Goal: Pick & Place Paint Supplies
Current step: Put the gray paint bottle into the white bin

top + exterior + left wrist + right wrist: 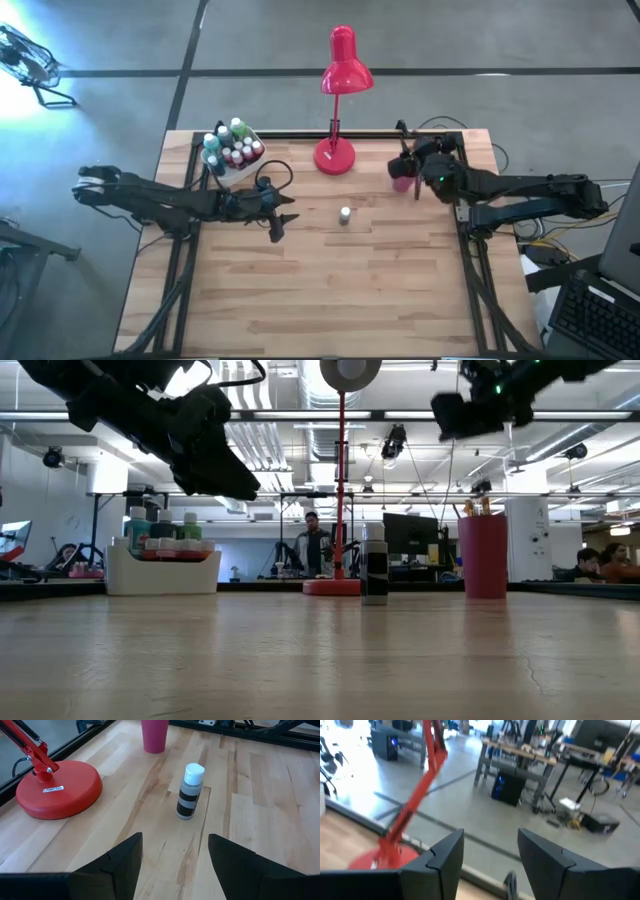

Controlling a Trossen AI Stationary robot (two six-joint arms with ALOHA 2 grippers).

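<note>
Jaws spread on left gripper [172, 862] and right gripper [490, 857], both empty; one bottle [190, 792] left unpicked on table [300, 290]

White-capped bottle [189, 792] upright, mid-table

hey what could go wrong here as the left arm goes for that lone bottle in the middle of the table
The tall, narrow bottle stands alone; an off-centre approach by the left gripper's open fingers might tip it. The lamp base sits close by, so a wide swing could bump it.
</note>
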